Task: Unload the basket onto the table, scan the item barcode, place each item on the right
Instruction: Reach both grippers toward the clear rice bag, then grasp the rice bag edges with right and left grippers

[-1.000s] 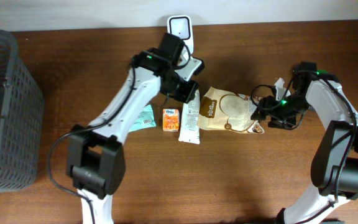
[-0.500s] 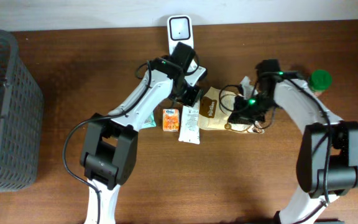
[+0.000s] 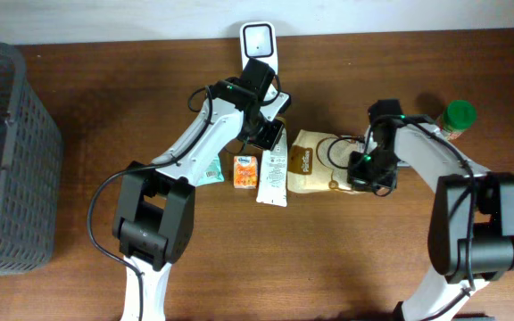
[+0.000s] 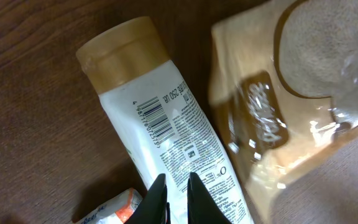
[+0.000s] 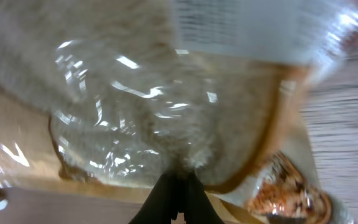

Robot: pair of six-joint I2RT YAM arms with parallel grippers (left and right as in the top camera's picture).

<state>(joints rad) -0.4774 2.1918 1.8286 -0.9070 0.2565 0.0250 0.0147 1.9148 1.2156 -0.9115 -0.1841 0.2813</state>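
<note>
Right claw (image 3: 365, 169) has gone from wide to fully closed in the last second. It is now pinched on the clear film at the right end of the tan bread bag (image 3: 315, 160), so that looks like your grasp. The arm swung in from the right to get there, which uncovers the green-lidded jar (image 3: 459, 116) at the far right.

Left claw (image 4: 174, 191) has dropped away from the scanner (image 3: 259, 40) and sits over the white tube (image 3: 273, 165). Its tips are narrow with only a slit between them, and I can't see anything held. The tube's barcode (image 4: 156, 121) faces up near the cap end, in plain view of the left wrist camera.

The bag lies flat on the worktop (image 3: 373, 259), mid-right, touching the tube on its left side. The scanner stands at the far edge, well apart from the bag.

My read is that the pick is just done and nothing is scanned yet. The next move would be to lift the bag and carry it to the scanner at the far edge. The grip is on thin film only, so expect sag and swing. I can't tell where the bag's barcode is.
</note>
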